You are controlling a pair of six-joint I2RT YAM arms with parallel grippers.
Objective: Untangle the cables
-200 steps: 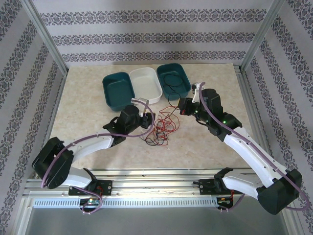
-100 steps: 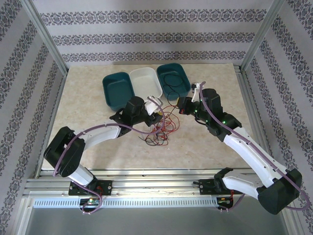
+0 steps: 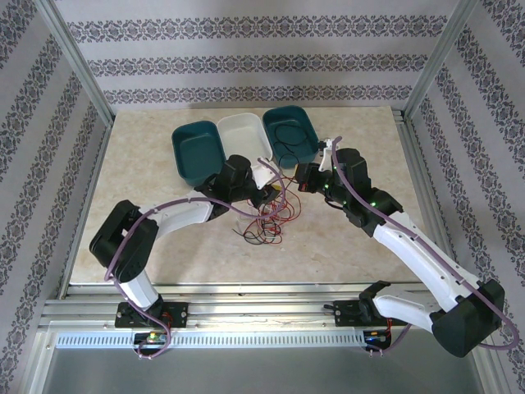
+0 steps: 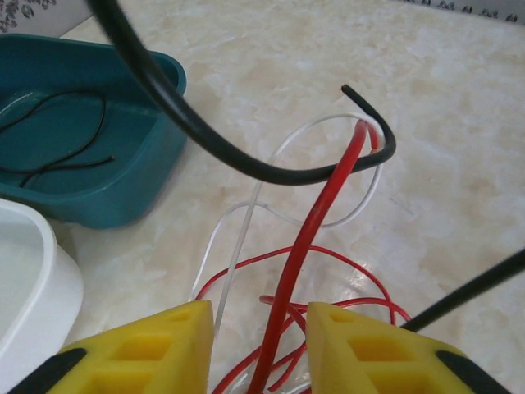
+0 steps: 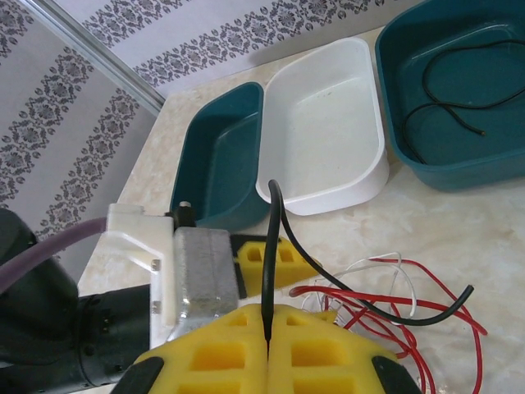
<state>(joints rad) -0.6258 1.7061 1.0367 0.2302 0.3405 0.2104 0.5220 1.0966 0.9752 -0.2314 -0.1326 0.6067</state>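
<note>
At the far left of the beige marble-patterned table [image 3: 148,189] stands a left-hand teal plastic bin [image 3: 197,154], and beside it a white plastic bin [image 3: 244,138]; no wire lies in either.

In front of the white bin, the left gripper [image 3: 264,194] hangs over the tangle. In its wrist view its yellow fingers [image 4: 164,349] stand spread, with a red cable [image 4: 316,222] running up through the gap and both pads closing on it.

Just below lies the knot of thin red, black and white cables [image 3: 267,220], heaped on the table between the two arms.

To the right, the right gripper [image 5: 268,328] has its yellow pads pressed together on a black cable [image 5: 269,279], which arcs out over the heap.

Furthest right of the three, the right-hand teal plastic bin [image 3: 305,125] holds one loose black wire [image 5: 426,82].

By my reading the work is early: one strand is sorted, one black strand is being drawn out, and the red and white ones remain knotted.
</note>
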